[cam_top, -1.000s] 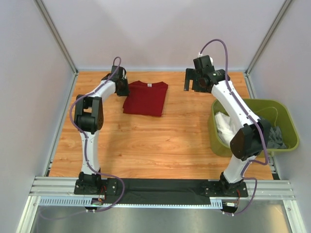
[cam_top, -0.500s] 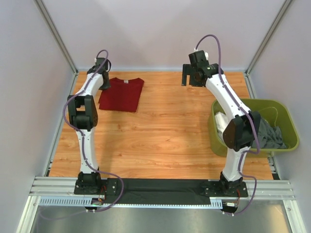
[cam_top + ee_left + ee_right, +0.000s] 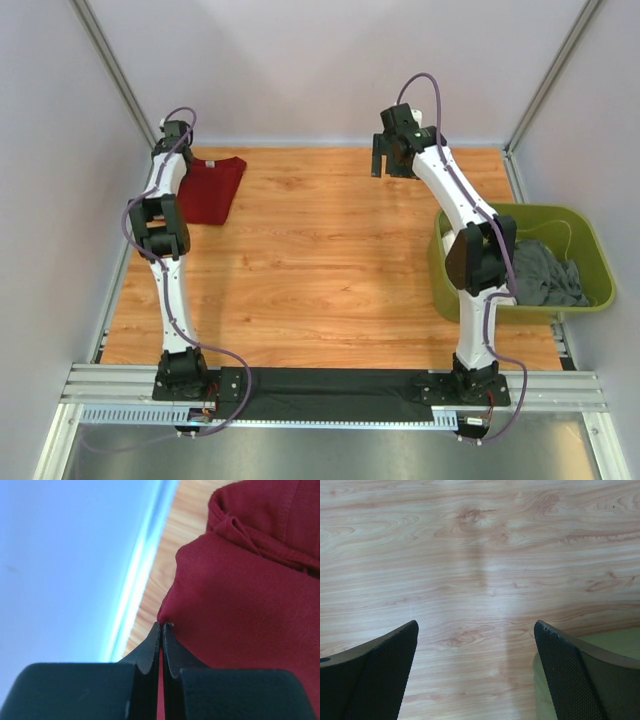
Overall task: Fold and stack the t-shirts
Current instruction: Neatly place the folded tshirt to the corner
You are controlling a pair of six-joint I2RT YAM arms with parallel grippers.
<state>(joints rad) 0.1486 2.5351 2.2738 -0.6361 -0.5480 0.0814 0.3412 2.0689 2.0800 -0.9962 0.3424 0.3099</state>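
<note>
Dark red cloth, the folded t-shirt (image 3: 212,188), is now seen at the far left corner of the tabletop (image 3: 330,260), its left part covered by the left arm. A second ago it lay near the middle of the far edge, and half a second ago it was found midway between the two places, so it has been dragged leftwards across the wood while staying flat and folded. The left hand (image 3: 161,626) is clamped tight on the shirt's edge: in the left wrist view a thin sliver of red is pinched between the two fingers, and the pale side wall (image 3: 65,570) is seen just beside the cloth.

The right hand (image 3: 390,160) is held with its fingers (image 3: 375,665) spread wide and nothing between them, over bare wood near the far edge. It has been shifted slightly leftwards and farther back since the earlier pictures, and the right arm's elbow has been swung in front of the olive-green tub (image 3: 590,250). The dark grey t-shirt (image 3: 545,275) lies crumpled in that tub. White cloth that showed in the tub a second ago is now mostly hidden behind the right arm.
</note>
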